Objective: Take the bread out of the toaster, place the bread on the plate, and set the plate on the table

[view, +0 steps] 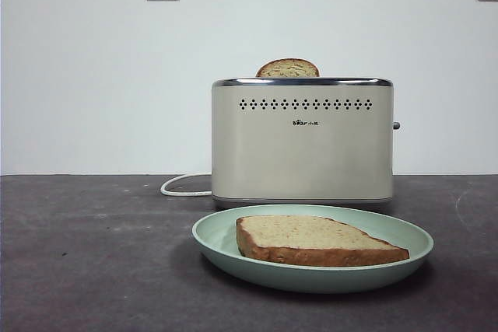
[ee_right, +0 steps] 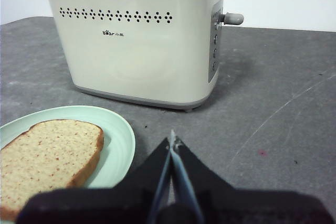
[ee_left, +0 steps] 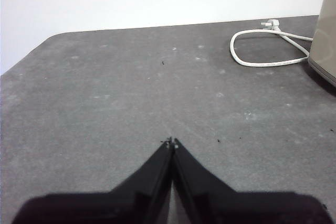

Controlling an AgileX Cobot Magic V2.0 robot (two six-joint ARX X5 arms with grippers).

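Toast served: the bread [view: 311, 240] lies flat on the plate [view: 405, 258], which rests on the table [view: 85, 262] at 6 o'clock from the toaster [view: 302, 141].

Both arms wait low with nothing held, the left gripper [ee_left: 171, 142] and right gripper [ee_right: 172, 139] each with jaws pressed together. A second slice [view: 288, 68] stands in the toaster slot. The likeliest trouble from here: a careless sweep of the right gripper could nudge the plate and slide the bread off.
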